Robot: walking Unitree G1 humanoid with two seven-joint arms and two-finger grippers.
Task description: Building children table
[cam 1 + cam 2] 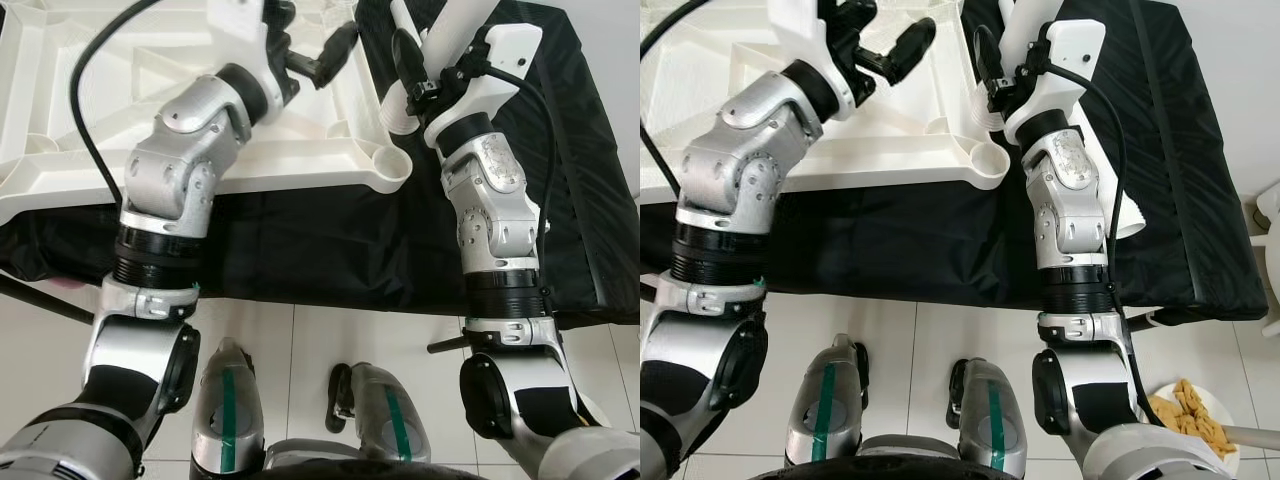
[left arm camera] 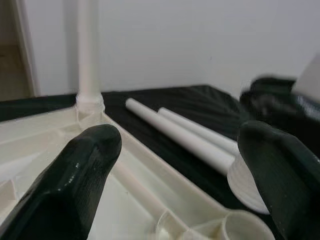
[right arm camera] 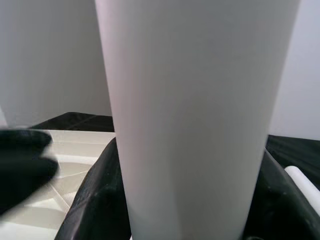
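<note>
A white plastic table top (image 1: 60,90) lies upside down on a black cloth (image 1: 330,240). My left gripper (image 1: 310,40) hovers open over its near right part, nothing between the fingers (image 2: 80,185). My right gripper (image 1: 430,70) is shut on a white table leg (image 1: 455,30), held nearly upright. The leg's lower end sits just above and beside the corner socket (image 1: 388,165). In the right wrist view the leg (image 3: 195,115) stands between the black fingers (image 3: 95,200). Another leg (image 2: 87,50) stands upright in a far corner. Two more legs (image 2: 175,132) lie on the cloth.
The cloth-covered surface ends at a front edge above white floor tiles. A white tube end (image 1: 1130,215) rests on the cloth to the right of my right arm. A plate of snacks (image 1: 1185,410) sits on the floor at right. A dark rod (image 1: 40,300) slants at left.
</note>
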